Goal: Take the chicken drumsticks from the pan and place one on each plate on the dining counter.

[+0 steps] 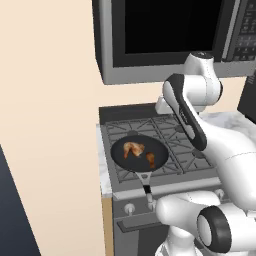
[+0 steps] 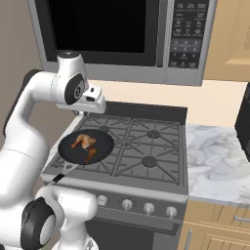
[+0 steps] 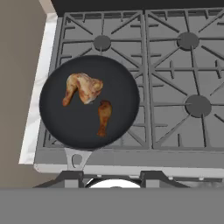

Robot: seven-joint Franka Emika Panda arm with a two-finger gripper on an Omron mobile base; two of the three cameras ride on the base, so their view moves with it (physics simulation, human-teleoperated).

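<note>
Grey stove grates (image 3: 175,78) sit under a big microwave (image 2: 112,34), with marble counter (image 2: 219,161) to one side. On the front burner rests the pan (image 3: 57,118), handle (image 1: 146,189) toward the robot, and both chicken drumsticks lie in it, just apart: a bigger bent piece (image 3: 83,87) and a slimmer one (image 3: 104,117). The arm's hand (image 2: 93,100) hangs well above the pan; I cannot tell how its pincer stands. The pieces look light, glossy and probably slippery, so I'd pinch the slim one across its meaty middle.
</note>
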